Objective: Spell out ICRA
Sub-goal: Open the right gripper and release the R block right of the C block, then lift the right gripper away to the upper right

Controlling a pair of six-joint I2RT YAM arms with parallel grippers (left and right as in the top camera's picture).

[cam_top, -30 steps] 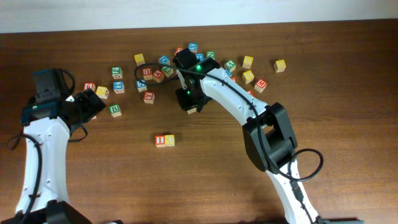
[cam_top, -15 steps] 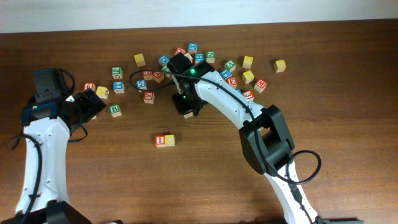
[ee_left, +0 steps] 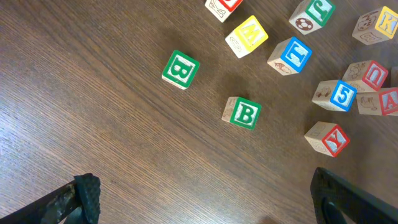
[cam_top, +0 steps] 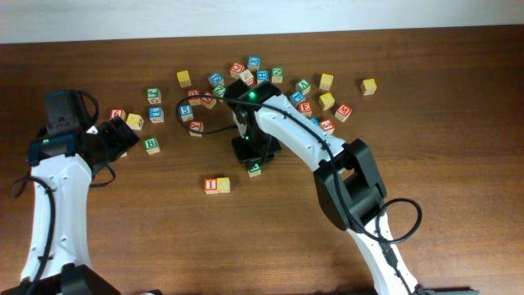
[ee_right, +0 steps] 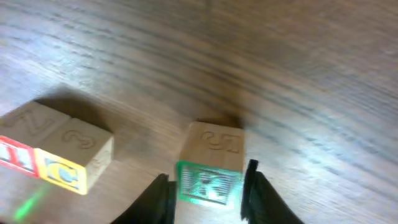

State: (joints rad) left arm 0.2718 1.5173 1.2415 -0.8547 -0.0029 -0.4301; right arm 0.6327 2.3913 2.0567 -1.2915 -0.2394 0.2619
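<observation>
1. The right gripper (cam_top: 250, 157) has come away from the far cluster of letter cubes (cam_top: 315, 94) toward the near middle of the desk (cam_top: 426, 205). It has brought the green R cube (ee_right: 208, 180) with it.
2. Its jaws stand narrow, one against each side of the R, which appears to rest on the wood.
3. The red I cube (ee_right: 15, 155) and yellow C cube (ee_right: 62, 171) sit touching, side by side, left of the R. A gap separates C from R, and the R lies a little farther back than the pair.
4. The third letter therefore looks nearly placed; it likely needs sliding left and nearer to meet the C.
5. The left gripper (cam_top: 124, 138) has not moved: it hovers over the left scatter with jaws wide and empty.
6. A red A cube (ee_left: 387, 101), as far as it can be read, lies among loose cubes there, not yet fetched.
</observation>
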